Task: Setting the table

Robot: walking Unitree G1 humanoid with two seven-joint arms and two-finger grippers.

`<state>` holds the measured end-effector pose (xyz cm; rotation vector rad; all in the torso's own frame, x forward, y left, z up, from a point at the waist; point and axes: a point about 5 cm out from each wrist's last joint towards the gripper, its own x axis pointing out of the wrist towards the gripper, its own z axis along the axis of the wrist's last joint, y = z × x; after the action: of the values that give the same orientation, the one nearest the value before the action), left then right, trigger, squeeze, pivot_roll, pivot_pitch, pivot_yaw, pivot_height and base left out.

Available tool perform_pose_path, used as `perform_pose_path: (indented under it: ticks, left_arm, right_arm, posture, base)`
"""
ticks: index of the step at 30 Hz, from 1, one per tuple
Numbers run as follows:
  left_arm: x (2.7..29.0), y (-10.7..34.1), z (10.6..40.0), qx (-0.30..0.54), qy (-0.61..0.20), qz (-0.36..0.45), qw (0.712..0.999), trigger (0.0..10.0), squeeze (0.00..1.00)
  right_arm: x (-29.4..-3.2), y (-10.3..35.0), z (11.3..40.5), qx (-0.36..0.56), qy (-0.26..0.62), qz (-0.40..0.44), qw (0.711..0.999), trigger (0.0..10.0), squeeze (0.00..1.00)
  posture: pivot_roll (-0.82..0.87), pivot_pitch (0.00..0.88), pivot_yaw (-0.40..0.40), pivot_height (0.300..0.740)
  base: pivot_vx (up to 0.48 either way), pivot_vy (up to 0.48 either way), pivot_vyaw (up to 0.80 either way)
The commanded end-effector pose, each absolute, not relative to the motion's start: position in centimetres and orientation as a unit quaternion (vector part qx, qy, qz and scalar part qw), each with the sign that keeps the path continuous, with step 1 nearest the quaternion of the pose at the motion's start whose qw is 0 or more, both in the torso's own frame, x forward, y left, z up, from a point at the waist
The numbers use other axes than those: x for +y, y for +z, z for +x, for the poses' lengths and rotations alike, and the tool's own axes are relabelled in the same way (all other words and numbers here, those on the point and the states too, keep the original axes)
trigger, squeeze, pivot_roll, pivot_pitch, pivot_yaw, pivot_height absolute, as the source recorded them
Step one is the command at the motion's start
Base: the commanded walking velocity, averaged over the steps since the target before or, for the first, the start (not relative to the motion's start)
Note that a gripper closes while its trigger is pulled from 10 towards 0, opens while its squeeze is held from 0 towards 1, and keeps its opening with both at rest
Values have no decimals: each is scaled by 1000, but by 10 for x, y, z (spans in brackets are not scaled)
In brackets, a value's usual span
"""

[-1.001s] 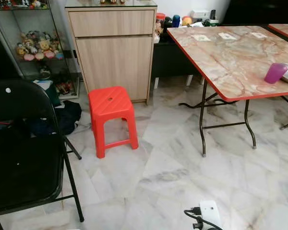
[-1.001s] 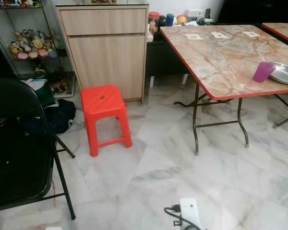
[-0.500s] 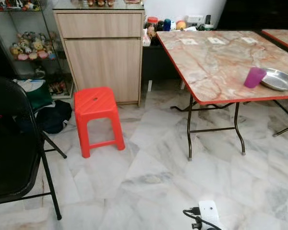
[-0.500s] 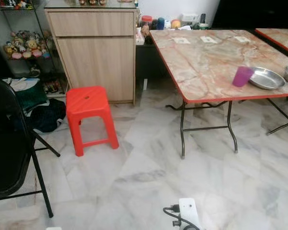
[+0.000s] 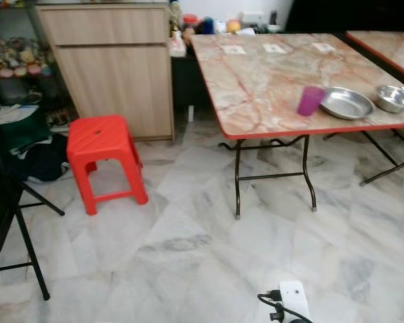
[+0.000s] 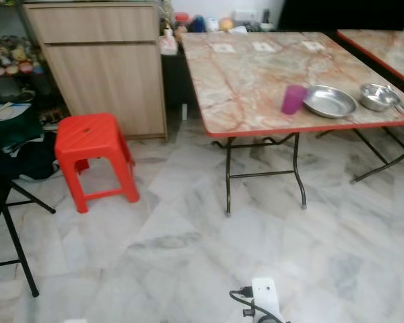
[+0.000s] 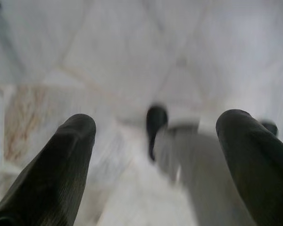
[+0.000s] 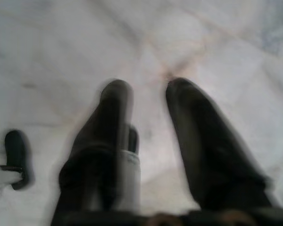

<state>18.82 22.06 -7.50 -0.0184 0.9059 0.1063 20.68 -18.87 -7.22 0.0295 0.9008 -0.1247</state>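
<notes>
Standing at about 1 o'clock from the robot, marble-patterned folding table (image 5: 256, 81) with red edge. On its near right part: purple cup (image 5: 311, 101), metal plate (image 5: 347, 103) just beside it toward 3 o'clock, small metal bowl (image 5: 392, 97) further right. Red plastic stool (image 5: 102, 161) at 10 o'clock, before a wooden cabinet (image 5: 111, 64); black folding chair (image 5: 7, 222) at 9 o'clock. Left gripper (image 7: 155, 155) hangs over pale marble floor (image 5: 202, 256), fingers spread wide, holding nothing. Right gripper (image 8: 148, 127) over floor too, blurred, fingers narrowly parted, empty.
</notes>
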Motion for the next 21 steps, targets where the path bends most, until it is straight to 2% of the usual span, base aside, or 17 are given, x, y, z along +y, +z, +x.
perform_pose_path:
  ticks: [1,15,21]
  left_arm:
    - [211,-80,182,453,51,-24,890,10000,0]
    - [211,-80,183,454,55,-25,889,10000,0]
    - [209,-81,182,457,49,-26,888,10000,0]
  right_arm:
    - [-202,-77,194,452,-74,35,888,10000,0]
    - [-200,-78,193,460,-61,52,884,10000,0]
    - [-201,-78,193,460,-61,54,884,10000,0]
  posture:
    - [61,113,-54,740]
    - [60,112,-52,740]
    - [61,108,-52,740]
  base:
    - [0,-469,0]
    - [0,-451,0]
    - [0,0,0]
